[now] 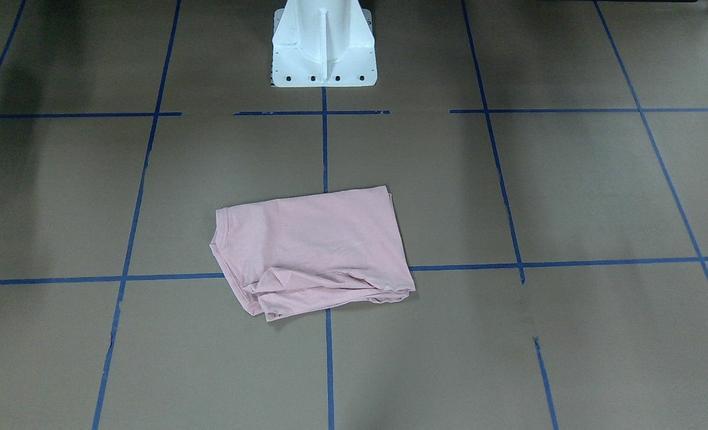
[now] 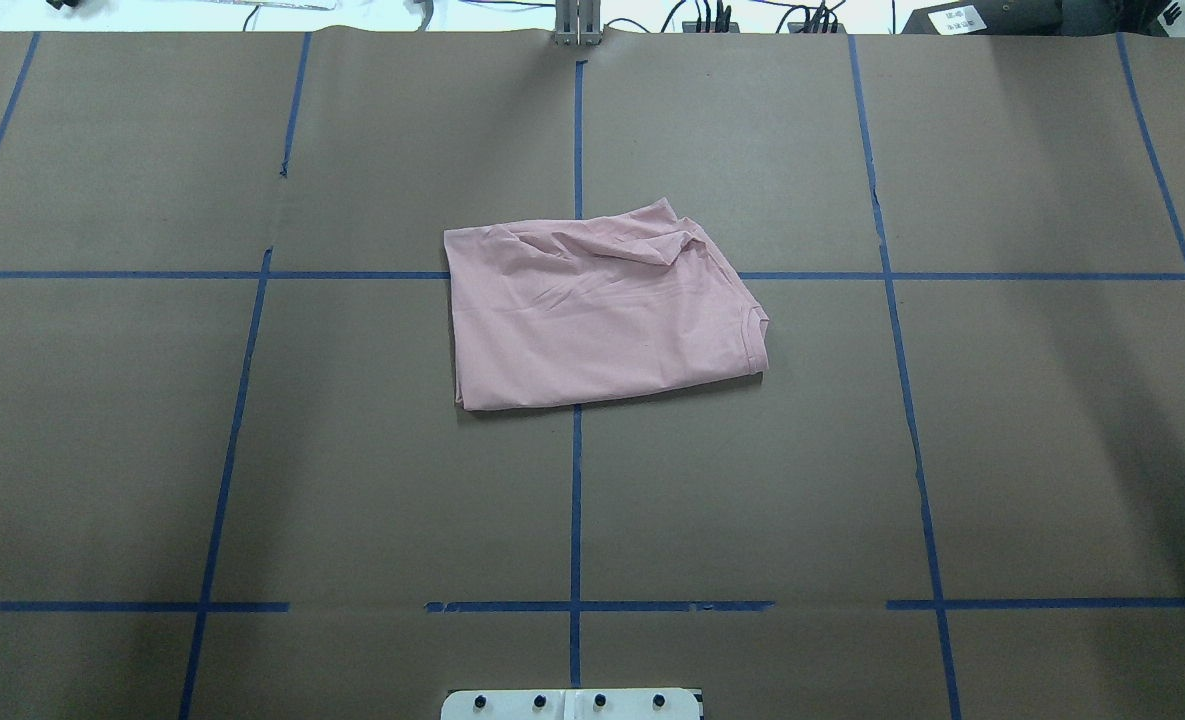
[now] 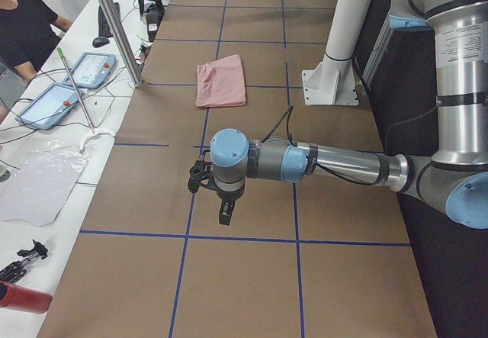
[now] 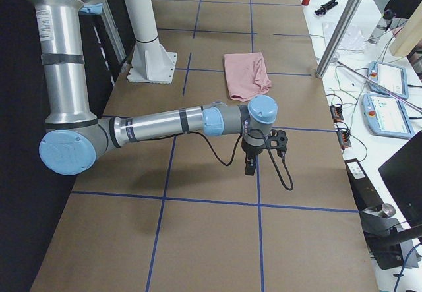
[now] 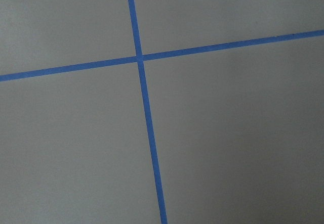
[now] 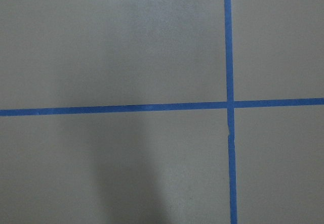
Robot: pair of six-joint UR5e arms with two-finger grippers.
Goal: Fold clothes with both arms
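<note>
pale pink t-shirt (image 2: 602, 310) lies folded in a rough rectangle at the middle of the table (image 2: 152, 450), across a crossing of the blue tape lines (image 2: 576, 500). the near edge and the edge toward the robot's left are straight. the far corner toward the robot's right is rumpled, with a loose flap. a ribbed hem shows on the right-hand edge.

bare brown paper lies on all sides of the shirt. the white pedestal (image 1: 324, 48) stands well apart from it at the robot's edge.

left arm (image 3: 335, 162) reaches out low over the table's left end. the left gripper (image 3: 225, 214) points down over a tape line, well apart from the shirt, and i cannot tell whether it is open or closed. right arm (image 4: 165, 124) is posed likewise at the right end, and the right gripper (image 4: 250, 167) also points down, state not readable either.

both wrist views show only paper and a tape crossing.
</note>
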